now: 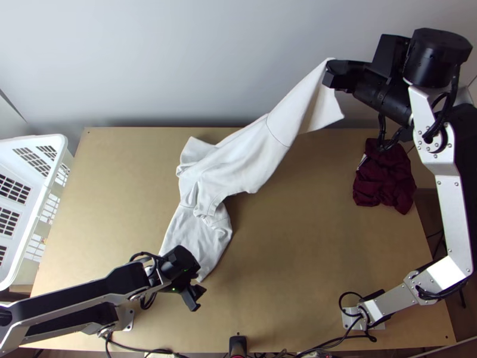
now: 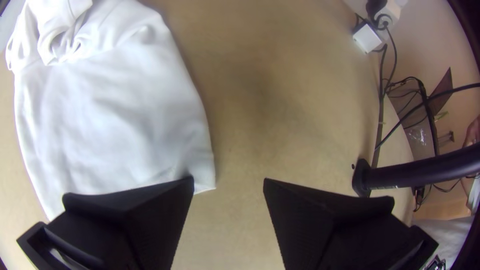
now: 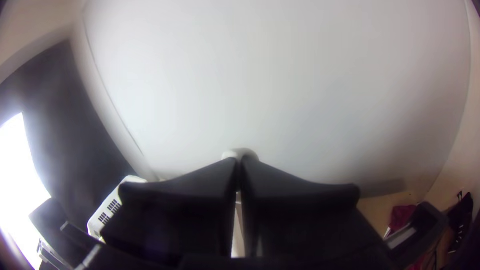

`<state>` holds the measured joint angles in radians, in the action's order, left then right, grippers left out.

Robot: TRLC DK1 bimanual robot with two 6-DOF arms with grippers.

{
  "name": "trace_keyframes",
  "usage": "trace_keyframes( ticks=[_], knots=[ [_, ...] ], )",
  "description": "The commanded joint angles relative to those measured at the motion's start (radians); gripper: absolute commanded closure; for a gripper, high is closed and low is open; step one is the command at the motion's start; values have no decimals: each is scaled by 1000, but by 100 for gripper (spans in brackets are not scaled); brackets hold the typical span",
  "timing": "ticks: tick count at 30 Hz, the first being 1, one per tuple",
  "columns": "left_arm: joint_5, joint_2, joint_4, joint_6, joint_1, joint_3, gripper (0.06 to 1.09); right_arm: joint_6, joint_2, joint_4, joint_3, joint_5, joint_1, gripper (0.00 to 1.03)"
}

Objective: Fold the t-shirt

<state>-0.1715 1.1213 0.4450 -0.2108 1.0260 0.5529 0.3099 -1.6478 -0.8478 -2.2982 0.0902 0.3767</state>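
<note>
In the top view the white t-shirt point(image 1: 244, 155) stretches from the table's left middle up to the right, bunched around its middle, one end raised. My right gripper point(image 1: 331, 74) holds that raised end off the table near the back wall; in the right wrist view my right gripper point(image 3: 239, 167) is shut on a bit of white cloth. My left gripper point(image 1: 195, 293) is beside the shirt's lower end, near the front. In the left wrist view my left gripper point(image 2: 228, 185) stands open, one finger over the edge of the white shirt point(image 2: 115, 115), bare table between the fingers.
A white basket point(image 1: 33, 250) stands at the left edge. Dark red cloth point(image 1: 384, 179) lies bunched at the right, below the right arm. Cables and a black stand point(image 1: 237, 345) are at the front edge.
</note>
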Motion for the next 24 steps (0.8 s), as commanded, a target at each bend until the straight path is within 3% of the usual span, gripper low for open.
trace_keyframes(
  ticks=[1, 6, 7, 8, 9, 10, 15, 20, 21, 24],
  knots=[
    [23, 32, -42, -7, -14, 5, 33, 3, 5, -7, -1, -6, 2, 100],
    [40, 67, -57, -2, -15, 10, 35, 3, 9, -8, -1, -6, 2, 100],
    [46, 67, -66, -2, -14, 7, 44, 3, 9, -8, -1, -6, 2, 100],
    [47, 69, -78, -1, -15, 2, 65, 3, 11, -8, -1, -6, 2, 100],
    [50, 72, -97, -1, -15, -1, 92, 3, 11, -8, -1, -6, 2, 100],
    [55, 83, -101, 1, -18, 1, 105, 3, 13, -8, -1, -6, 2, 100],
    [98, 64, -123, -9, -23, -13, 105, 8, 16, -14, -1, -6, 2, 100],
    [119, -187, 12, -12, -133, 76, 105, 6, 37, -60, 6, -6, 2, 100],
    [95, -236, 72, -16, -198, 120, 105, 6, 49, -65, 17, -6, 1, 100],
    [-238, -357, 204, -45, -492, 226, 105, 6, 98, -73, 79, -6, 1, 100]
  ],
)
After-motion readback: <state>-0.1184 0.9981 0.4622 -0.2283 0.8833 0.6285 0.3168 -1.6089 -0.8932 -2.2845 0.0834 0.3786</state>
